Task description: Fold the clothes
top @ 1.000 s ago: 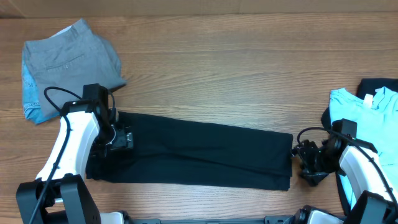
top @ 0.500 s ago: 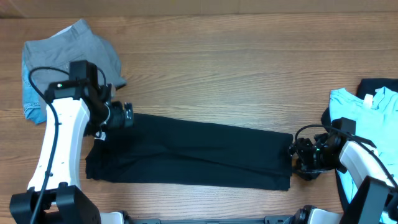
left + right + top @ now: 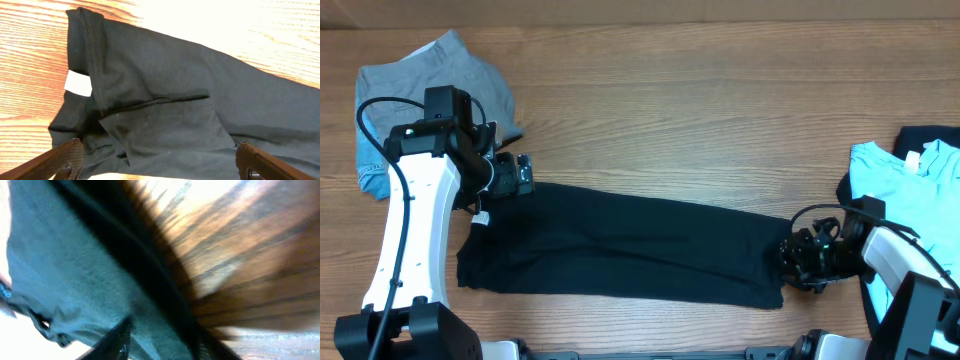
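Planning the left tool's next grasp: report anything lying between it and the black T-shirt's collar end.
Nothing visible. The left tool hangs open over the black T-shirt, with only bare fabric and its white label below.

There is one black T-shirt bearing one white neck label. There is also one light blue T-shirt, one dark cloth partly seen beside it, one pair of grey trousers and one blue patterned cloth. Two robot arms, the left arm and the right arm, work at one table.
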Robot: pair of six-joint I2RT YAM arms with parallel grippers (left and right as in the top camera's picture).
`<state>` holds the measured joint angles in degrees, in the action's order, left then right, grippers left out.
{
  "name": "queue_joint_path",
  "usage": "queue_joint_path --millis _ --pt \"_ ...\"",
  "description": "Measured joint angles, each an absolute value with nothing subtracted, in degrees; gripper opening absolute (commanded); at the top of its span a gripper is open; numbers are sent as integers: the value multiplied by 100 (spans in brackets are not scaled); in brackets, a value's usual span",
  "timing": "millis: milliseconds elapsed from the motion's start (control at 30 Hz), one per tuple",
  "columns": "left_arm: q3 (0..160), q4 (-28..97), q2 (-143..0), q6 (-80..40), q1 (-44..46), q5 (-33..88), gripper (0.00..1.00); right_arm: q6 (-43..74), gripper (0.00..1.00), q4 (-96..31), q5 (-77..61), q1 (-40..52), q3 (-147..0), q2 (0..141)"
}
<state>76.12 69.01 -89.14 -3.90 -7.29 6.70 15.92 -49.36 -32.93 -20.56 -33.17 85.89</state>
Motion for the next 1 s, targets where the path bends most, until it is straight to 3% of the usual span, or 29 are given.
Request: queue_joint_path --millis 67,267,633,667,700,733,800,1000 --pt "7612 6901 -8914 -390 -729 676 100 1498 4 -4908 -3291 -2053 -3295 8624" --pt "7612 6904 -8914 -307 -729 687 100 1308 4 -5151 -3295 -2051 -3656 8641" --pt "7612 6899 -8914 -283 -729 687 100 1260 4 -5975 -2414 -2047 -5857 8648" --pt "7612 6897 -8914 -281 -729 687 100 1258 18 -5961 -2375 -2047 -5857 8648" --pt "7612 6899 -8914 -283 -729 687 100 1262 57 -5959 -2309 -2047 -5857 8648" --pt "7612 6897 -8914 -281 -729 687 100 1280 79 -5946 -2268 -2047 -5857 8648" --pt "7612 6899 -8914 -283 -729 687 100 1278 87 -5804 -2095 -2047 -5857 8648" --pt "7612 6904 -8914 -281 -729 687 100 1304 80 -5247 -1557 -2049 -5857 8648"
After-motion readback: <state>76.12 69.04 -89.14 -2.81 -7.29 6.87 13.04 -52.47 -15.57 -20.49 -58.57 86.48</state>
